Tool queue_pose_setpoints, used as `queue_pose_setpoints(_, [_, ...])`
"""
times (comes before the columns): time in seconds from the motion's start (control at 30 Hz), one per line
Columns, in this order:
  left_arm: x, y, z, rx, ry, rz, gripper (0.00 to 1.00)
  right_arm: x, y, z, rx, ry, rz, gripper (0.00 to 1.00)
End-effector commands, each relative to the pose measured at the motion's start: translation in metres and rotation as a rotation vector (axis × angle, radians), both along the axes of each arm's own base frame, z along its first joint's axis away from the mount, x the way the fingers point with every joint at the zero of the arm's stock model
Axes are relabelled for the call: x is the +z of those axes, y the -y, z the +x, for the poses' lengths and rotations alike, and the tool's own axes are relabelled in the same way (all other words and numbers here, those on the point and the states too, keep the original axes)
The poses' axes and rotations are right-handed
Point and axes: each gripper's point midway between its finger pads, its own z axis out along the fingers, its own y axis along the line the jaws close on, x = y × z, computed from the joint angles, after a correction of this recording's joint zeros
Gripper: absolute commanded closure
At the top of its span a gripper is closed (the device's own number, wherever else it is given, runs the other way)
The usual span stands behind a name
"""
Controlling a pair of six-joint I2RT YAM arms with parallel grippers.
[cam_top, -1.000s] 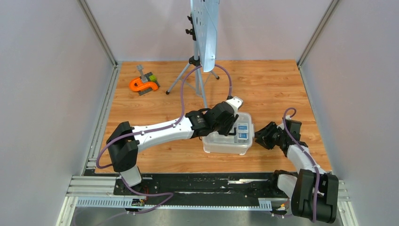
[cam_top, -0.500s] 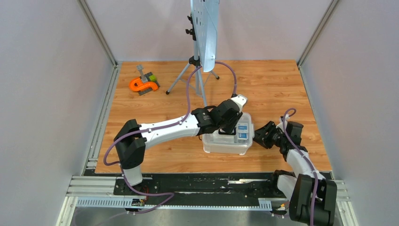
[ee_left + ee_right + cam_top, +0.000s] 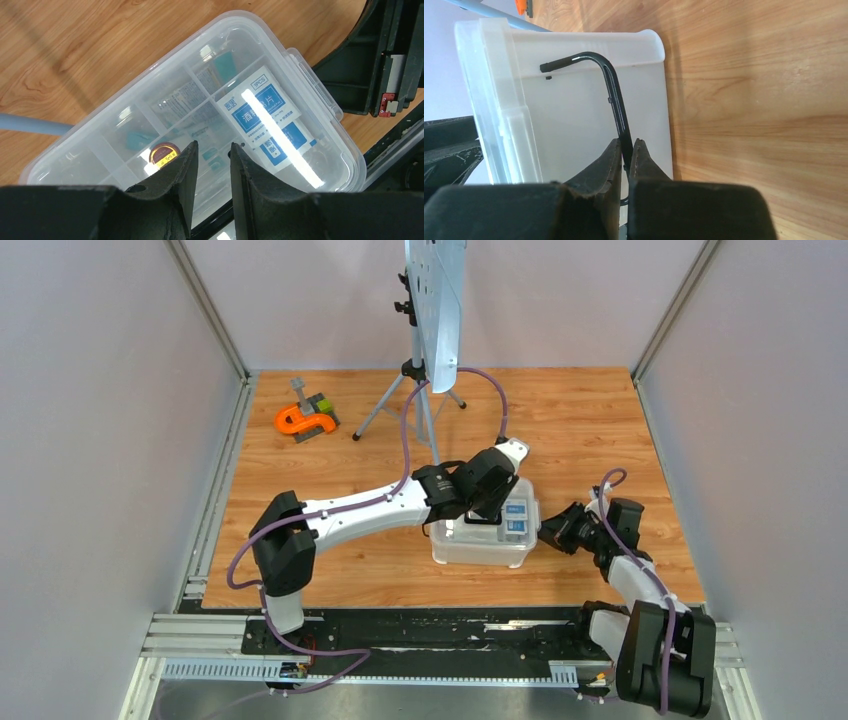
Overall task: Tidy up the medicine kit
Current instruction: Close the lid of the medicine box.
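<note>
Worktop (image 3: 332, 580): wood-grain boards; tripod (image 3: 420, 405) and orange tool (image 3: 305, 420) at far side
Tub (image 3: 480, 550): translucent white, rounded corners, right of centre
Lid (image 3: 165, 75): clear, over divided tray (image 3: 185, 107)
Left pincer (image 3: 213, 147): narrow gap, empty, above lid
Right pincer (image 3: 627, 142): pinching thin black wire clip (image 3: 609, 75)
Packet (image 3: 265, 120): flat, blue-white

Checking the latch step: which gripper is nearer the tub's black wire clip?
Right. The right gripper is shut on the black wire clip; the left gripper hangs over the lid.
</note>
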Motion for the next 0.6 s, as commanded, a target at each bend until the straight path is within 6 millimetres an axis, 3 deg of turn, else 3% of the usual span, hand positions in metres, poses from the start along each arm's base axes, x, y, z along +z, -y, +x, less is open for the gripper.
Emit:
queue_pose_setpoints(0.0, [-0.036, -0.01, -0.025, -0.056, -0.124, 0.114, 0.62, 0.028, 0.0, 0.01, -0.004, 0.109, 0.023, 1.0])
queue_pose_setpoints(0.2, [-0.02, -0.001, -0.026, -0.085, -0.104, 0.083, 0.63, 0.039, 0.004, 0.007, -0.041, 0.134, -0.019, 1.0])
queue_pose_setpoints(0.57, [-0.04, 0.003, -0.031, -0.105, -0.145, 0.105, 0.63, 0.03, 0.024, 0.006, -0.113, 0.06, -0.153, 1.0])
